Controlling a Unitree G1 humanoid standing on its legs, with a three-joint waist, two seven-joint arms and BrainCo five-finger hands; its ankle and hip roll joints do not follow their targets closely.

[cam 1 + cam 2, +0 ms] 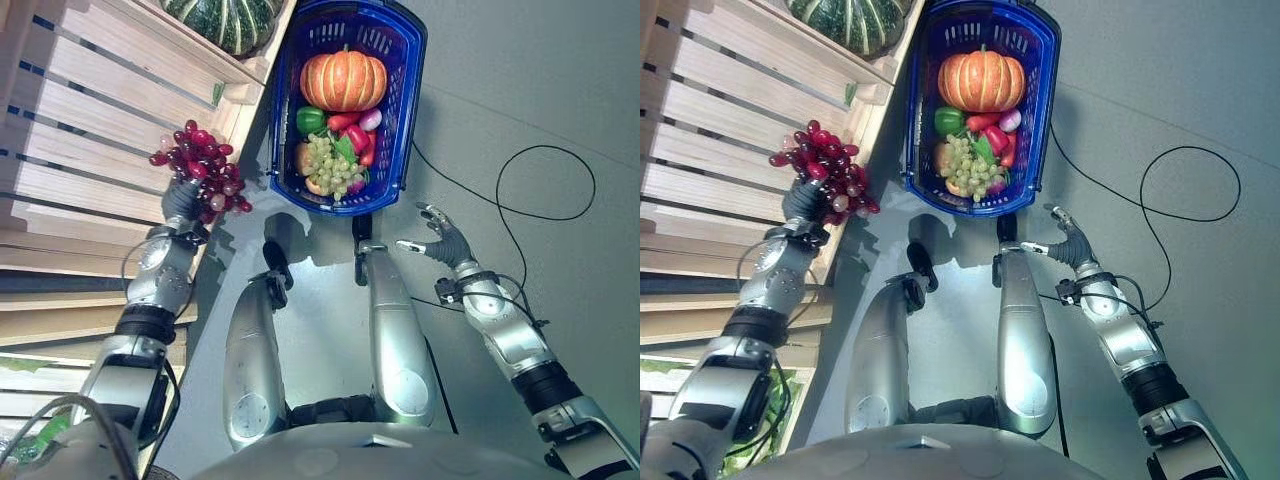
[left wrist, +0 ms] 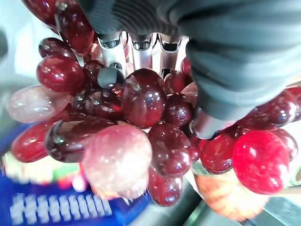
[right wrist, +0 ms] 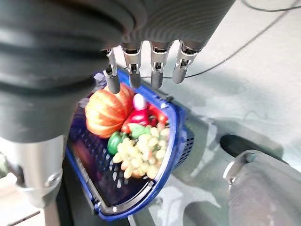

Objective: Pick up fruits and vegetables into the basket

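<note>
Left eye view: left arm raised along the wooden shelf (image 1: 90, 120), left hand (image 1: 182, 205) lifted with fingers curled round a bunch of red grapes (image 1: 200, 165). The bunch is held in the air, just beside the shelf edge and left of the blue basket (image 1: 400, 110), not over it. The basket sits on the grey floor (image 1: 520, 80) and holds an orange pumpkin (image 1: 343, 80), a green pepper (image 1: 311, 120), a red pepper (image 1: 355, 135) and green grapes (image 1: 335, 165). A striped green squash (image 1: 225, 20) lies on the shelf above.

Right eye view: right arm bent outward, right hand (image 1: 1065, 240) low beside the basket's near right corner, fingers spread and relaxed, holding nothing.

Left wrist view: fingers (image 2: 113, 52) wrap into the grape cluster, thumb (image 2: 209, 125) pressing from the opposite side; grapes surround both.

Right wrist view: fingers (image 3: 155, 70) hang straight in a row above the basket, apart from it.
</note>
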